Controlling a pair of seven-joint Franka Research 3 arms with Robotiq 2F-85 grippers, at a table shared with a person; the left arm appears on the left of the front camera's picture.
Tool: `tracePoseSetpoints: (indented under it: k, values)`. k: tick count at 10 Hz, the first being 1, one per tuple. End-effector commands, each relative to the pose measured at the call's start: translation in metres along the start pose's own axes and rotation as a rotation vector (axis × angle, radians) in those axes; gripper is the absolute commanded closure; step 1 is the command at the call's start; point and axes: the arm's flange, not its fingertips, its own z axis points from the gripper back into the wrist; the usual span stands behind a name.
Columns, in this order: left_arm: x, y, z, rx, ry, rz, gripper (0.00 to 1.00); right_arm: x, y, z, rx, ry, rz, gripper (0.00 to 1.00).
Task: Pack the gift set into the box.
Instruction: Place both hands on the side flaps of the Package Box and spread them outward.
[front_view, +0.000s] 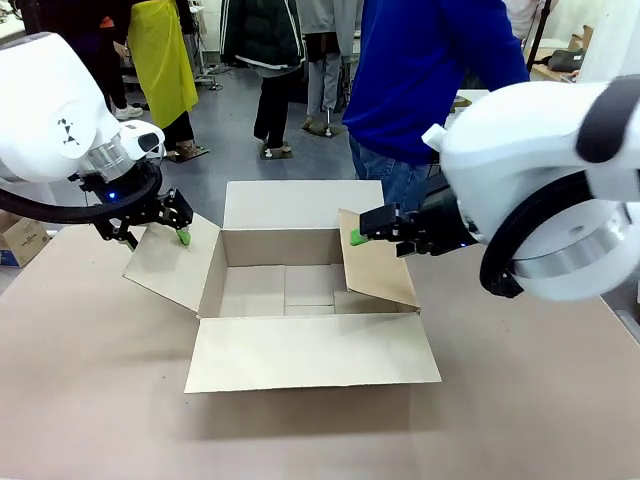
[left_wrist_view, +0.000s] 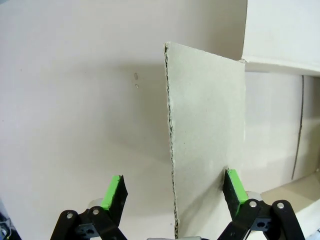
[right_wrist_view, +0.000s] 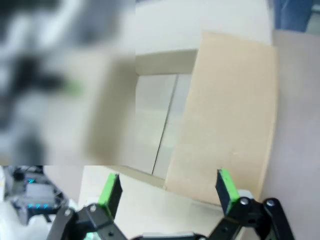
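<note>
- The box (front_view: 283, 246) sits open in the middle of the desk (front_view: 90, 400) with its floor bare. Nothing is packed yet, so the step in hand looks like spreading the flaps.
- On the left, the left gripper (front_view: 181, 231) is at the far edge of the left flap (front_view: 168, 265), which is folded outward. In the left wrist view its jaws stand apart with the flap's edge between them.
- On the right, the right gripper (front_view: 362, 236) is at the top far corner of the right flap (front_view: 378, 268), which tilts up beside the opening. Its jaws are apart too.
- The next move probably calls for pressing that right flap outward, leaving the opening free for the gift set.
- Count: one box, four flaps, two grippers, and several people (front_view: 420, 70) at the far side.
</note>
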Motion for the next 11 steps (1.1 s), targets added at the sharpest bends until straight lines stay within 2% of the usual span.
tracePoseSetpoints:
  k: [1, 2, 3, 8, 10, 11]
  values:
    - [0.0, 0.0, 0.001, 0.016, -0.005, 0.012, 0.0, 0.056, 0.049, 0.006, -0.192, 0.193, -0.006, 0.0]
    - [0.0, 0.0, 0.001, 0.016, -0.005, 0.012, 0.0, 0.071, 0.06, -0.001, -0.273, 0.274, -0.002, 0.0]
    - [0.0, 0.0, 0.001, 0.016, -0.005, 0.012, 0.0, 0.081, 0.065, -0.016, -0.32, 0.316, -0.01, 0.0]
    - [0.0, 0.0, 0.001, 0.016, -0.005, 0.012, 0.0, 0.1, 0.092, -0.102, -0.433, 0.354, 0.082, 0.0]
    - [0.0, 0.0, 0.001, 0.016, -0.005, 0.012, 0.0, 0.094, 0.093, -0.129, -0.548, 0.362, 0.081, 0.0]
    - [0.0, 0.0, 0.001, 0.016, -0.005, 0.012, 0.0, 0.089, 0.094, -0.14, -0.602, 0.397, 0.101, 0.0]
